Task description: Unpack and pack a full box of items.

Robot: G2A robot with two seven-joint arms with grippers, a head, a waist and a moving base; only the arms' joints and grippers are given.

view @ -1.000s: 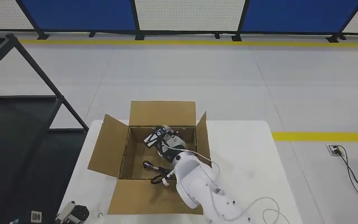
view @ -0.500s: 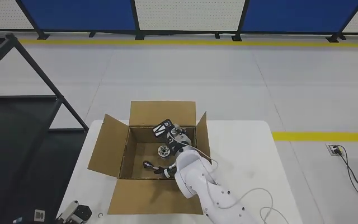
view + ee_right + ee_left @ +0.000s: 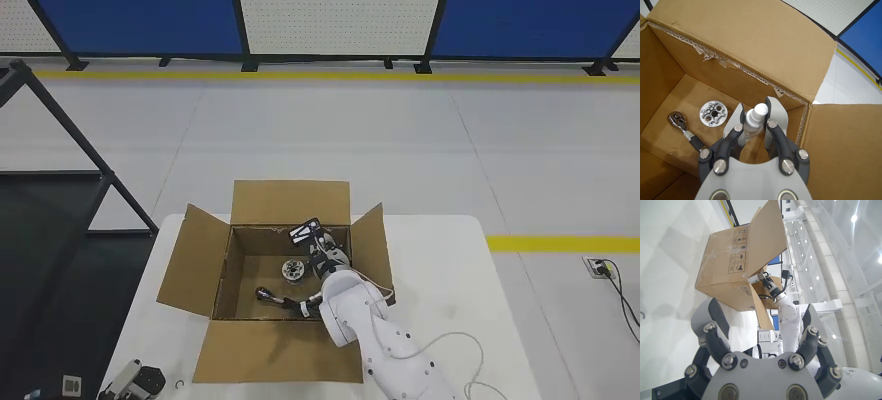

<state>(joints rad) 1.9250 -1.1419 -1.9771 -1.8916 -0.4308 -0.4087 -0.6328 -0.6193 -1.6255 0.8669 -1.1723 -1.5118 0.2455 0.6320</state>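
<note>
As right gripper (image 3: 755,110), clamped on bottle (image 3: 755,120), has drifted toward 3 o'clock wall of box (image 3: 290,203), packing is underway; ratchet (image 3: 680,123) and disc (image 3: 713,113) lie inside. Left gripper (image 3: 762,306) spread wide.

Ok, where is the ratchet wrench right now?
In the top view the ratchet wrench lies on the floor of the box, near the robot-side wall, just beside the metal disc.
</note>
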